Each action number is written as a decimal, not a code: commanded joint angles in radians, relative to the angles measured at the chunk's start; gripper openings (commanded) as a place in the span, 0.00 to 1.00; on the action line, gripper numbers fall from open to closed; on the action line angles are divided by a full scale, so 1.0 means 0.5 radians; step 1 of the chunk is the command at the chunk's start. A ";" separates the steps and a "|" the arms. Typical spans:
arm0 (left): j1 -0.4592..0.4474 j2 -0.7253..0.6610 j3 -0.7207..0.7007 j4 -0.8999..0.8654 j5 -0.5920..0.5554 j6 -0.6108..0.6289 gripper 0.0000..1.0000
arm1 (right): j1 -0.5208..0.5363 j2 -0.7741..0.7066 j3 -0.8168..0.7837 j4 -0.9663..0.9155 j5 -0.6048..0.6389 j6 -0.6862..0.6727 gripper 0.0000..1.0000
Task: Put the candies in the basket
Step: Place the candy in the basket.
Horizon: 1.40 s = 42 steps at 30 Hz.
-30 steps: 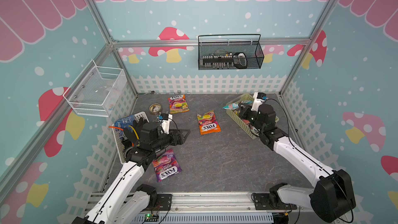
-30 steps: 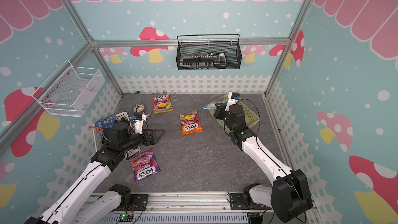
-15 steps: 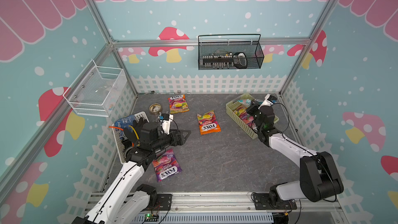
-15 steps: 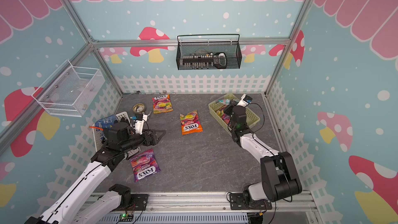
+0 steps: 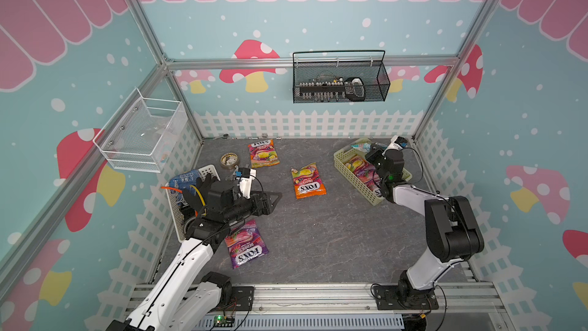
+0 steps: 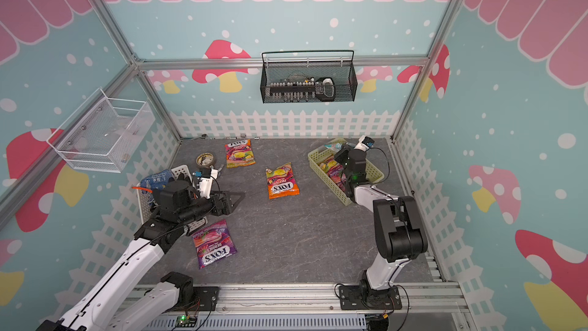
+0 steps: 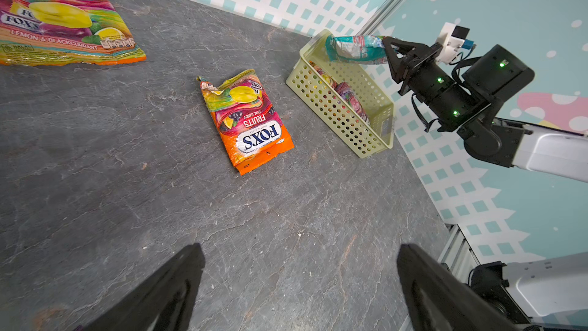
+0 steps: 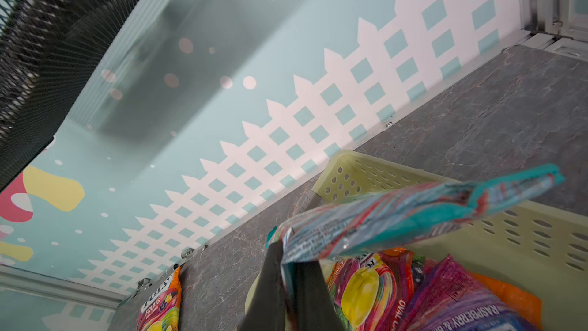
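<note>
While your right gripper (image 7: 388, 48) is clamped on the teal bag (image 7: 356, 49), holding it above the far end of the basket (image 5: 356, 179) at right of frame, two bags already lie inside. Your left gripper (image 5: 274, 198) is spread wide, empty, at left. On the floor: orange bag (image 5: 308, 181) at center, another orange bag (image 5: 262, 153) upper left, purple bag (image 5: 245, 244) lower left.
</note>
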<state>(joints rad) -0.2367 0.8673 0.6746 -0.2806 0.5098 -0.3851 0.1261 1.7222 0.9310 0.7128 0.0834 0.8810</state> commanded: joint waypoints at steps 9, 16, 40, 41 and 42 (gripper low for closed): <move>0.019 0.004 -0.010 -0.013 0.016 0.019 0.99 | -0.023 0.284 0.217 0.120 -0.096 0.018 0.00; 0.032 0.009 -0.012 -0.013 -0.007 0.012 0.99 | -0.023 0.278 0.066 0.028 -0.093 0.152 0.11; 0.217 0.014 0.067 -0.215 -0.305 -0.321 0.99 | -0.025 -0.282 0.069 -1.192 -0.206 -0.202 0.70; 0.224 0.027 0.068 -0.229 -0.277 -0.369 0.99 | -0.023 -0.310 0.063 -1.226 -0.247 -0.247 0.72; 0.225 0.045 0.067 -0.251 -0.268 -0.432 0.99 | -0.019 -0.341 0.059 -1.269 -0.294 -0.296 0.73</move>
<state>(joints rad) -0.1352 0.8757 0.6765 -0.3485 0.3740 -0.5022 0.1173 1.5970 0.9634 0.1825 0.0071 0.8307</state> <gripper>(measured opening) 0.993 0.721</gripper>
